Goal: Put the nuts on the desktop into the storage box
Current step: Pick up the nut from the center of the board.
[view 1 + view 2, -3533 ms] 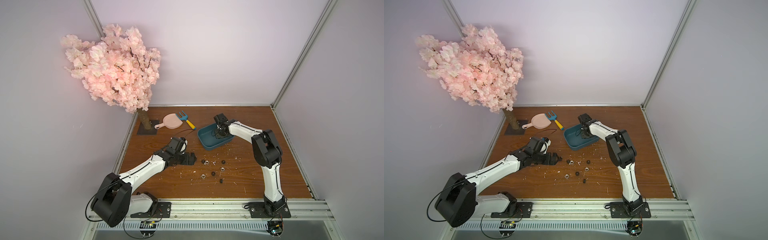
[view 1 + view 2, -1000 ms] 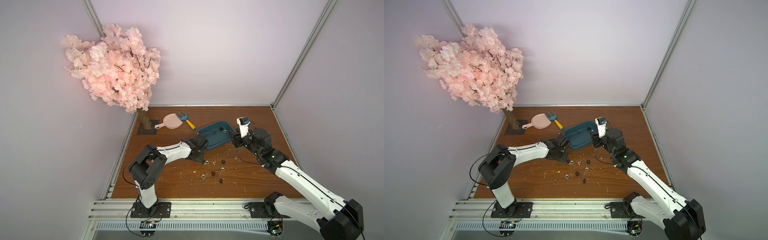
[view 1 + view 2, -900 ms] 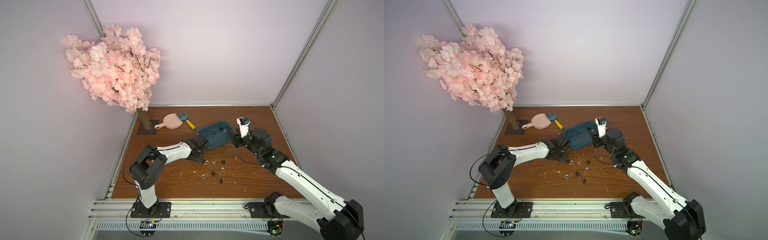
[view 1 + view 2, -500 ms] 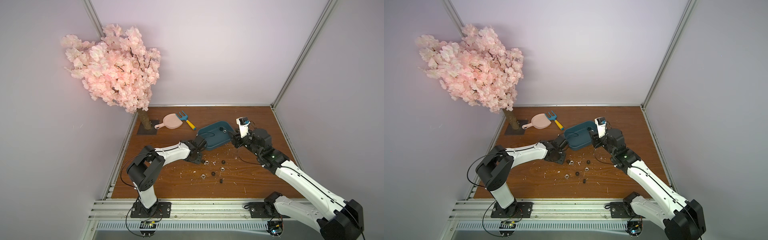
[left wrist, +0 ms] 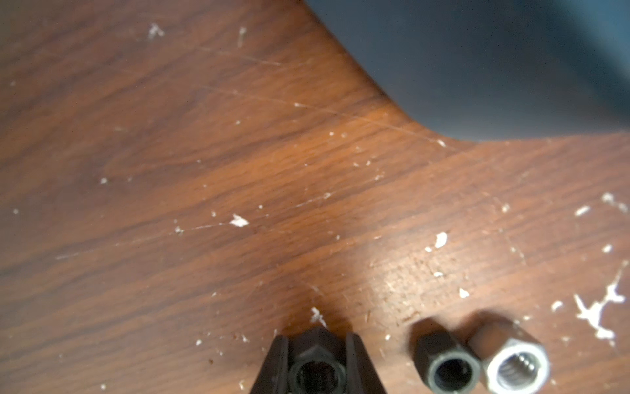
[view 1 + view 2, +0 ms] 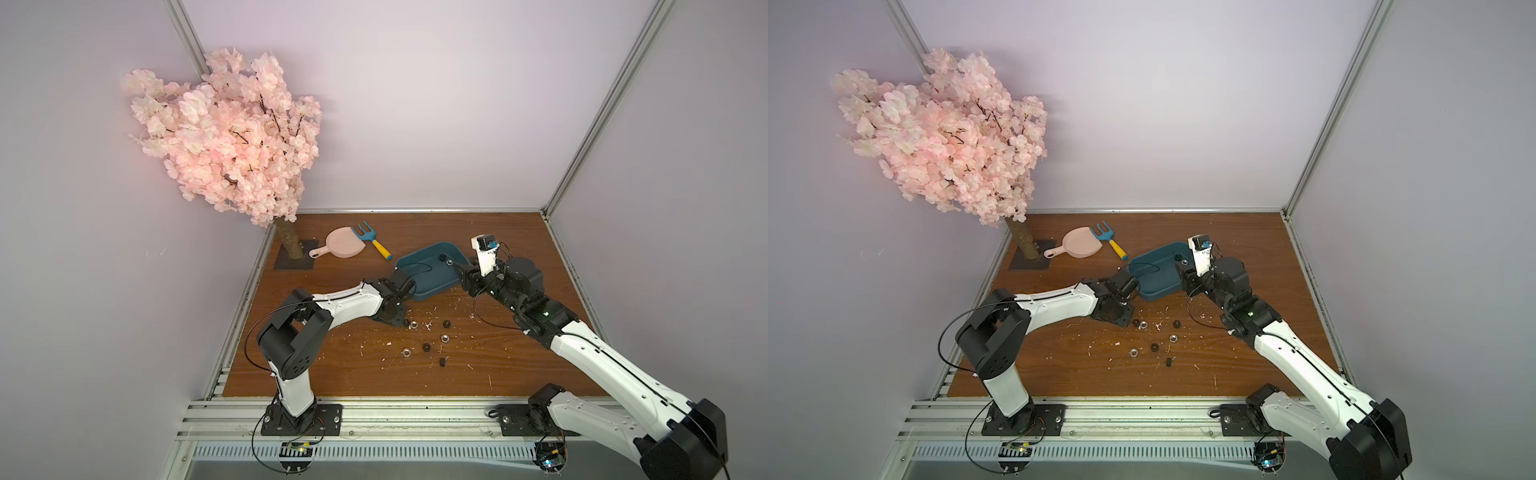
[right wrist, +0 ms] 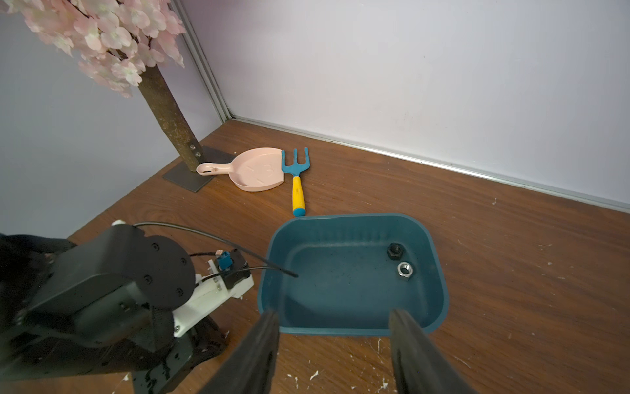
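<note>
Low on the brown desktop (image 6: 353,365), my left gripper (image 5: 315,366) is shut on a black nut (image 5: 315,371), seen in the left wrist view. Beside it stand a second black nut (image 5: 446,361) and a silver nut (image 5: 514,361). Several more nuts (image 6: 426,346) lie scattered to their right in both top views. The teal storage box (image 6: 428,276) sits just behind, holding a black nut (image 7: 394,251) and a silver nut (image 7: 405,270). My right gripper (image 7: 334,314) hangs open and empty over the box's near right rim.
A pink dustpan (image 6: 345,247) and a blue rake with a yellow handle (image 6: 374,241) lie at the back left. The blossom tree (image 6: 232,145) stands on a plate (image 6: 295,262) in the left corner. Aluminium rails (image 6: 374,419) edge the board; walls close it in.
My left gripper has closed on the black nut by the box's near corner. My right gripper's jaws have opened wider. Both arms have hardly shifted over the last second.
</note>
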